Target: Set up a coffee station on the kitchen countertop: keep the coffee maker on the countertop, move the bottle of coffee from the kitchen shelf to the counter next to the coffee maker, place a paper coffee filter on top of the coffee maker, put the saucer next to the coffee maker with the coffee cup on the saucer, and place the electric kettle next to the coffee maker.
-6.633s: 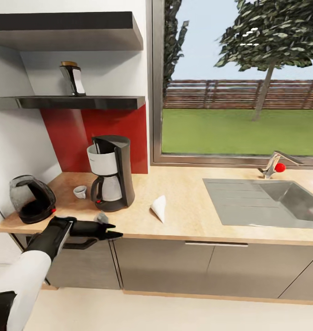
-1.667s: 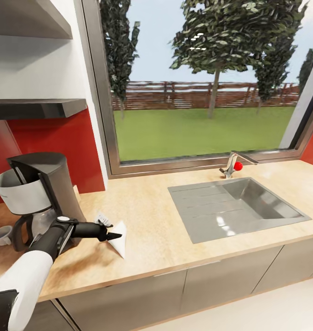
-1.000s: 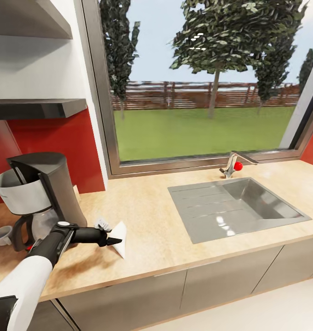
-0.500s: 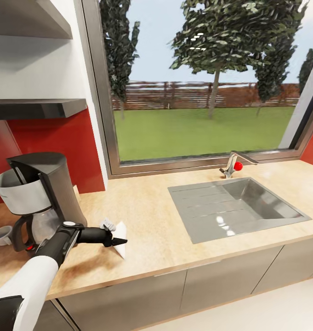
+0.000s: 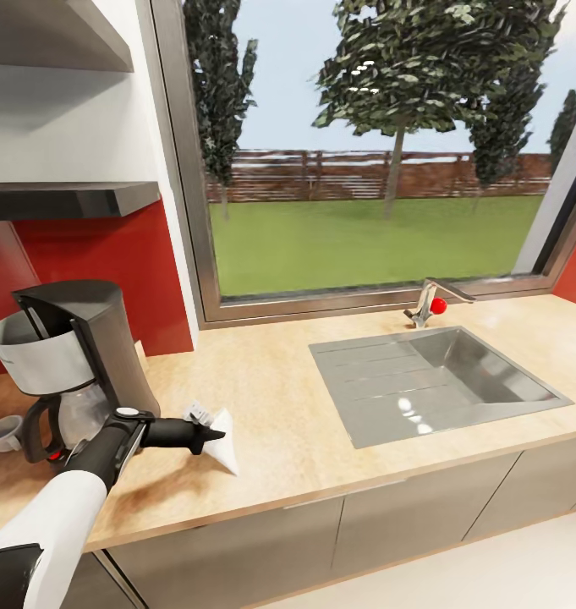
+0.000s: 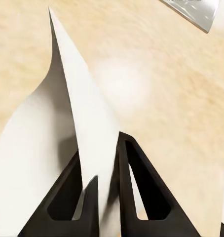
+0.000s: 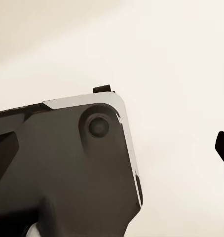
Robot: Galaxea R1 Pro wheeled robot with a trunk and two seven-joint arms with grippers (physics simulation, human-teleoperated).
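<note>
Since half a second ago the left gripper has closed its two fingers on one wall of the paper coffee filter, near the kitchen countertop's front edge. Thin, limp paper likely crumples; that wall suits. Beyond stands the coffee maker, then window. Right gripper's state: cannot tell.

coffee maker blocks left; countertop rightward open

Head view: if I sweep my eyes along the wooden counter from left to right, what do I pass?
coffee cup → coffee maker → paper coffee filter, with the left gripper at it → sink, tap behind it.
</note>
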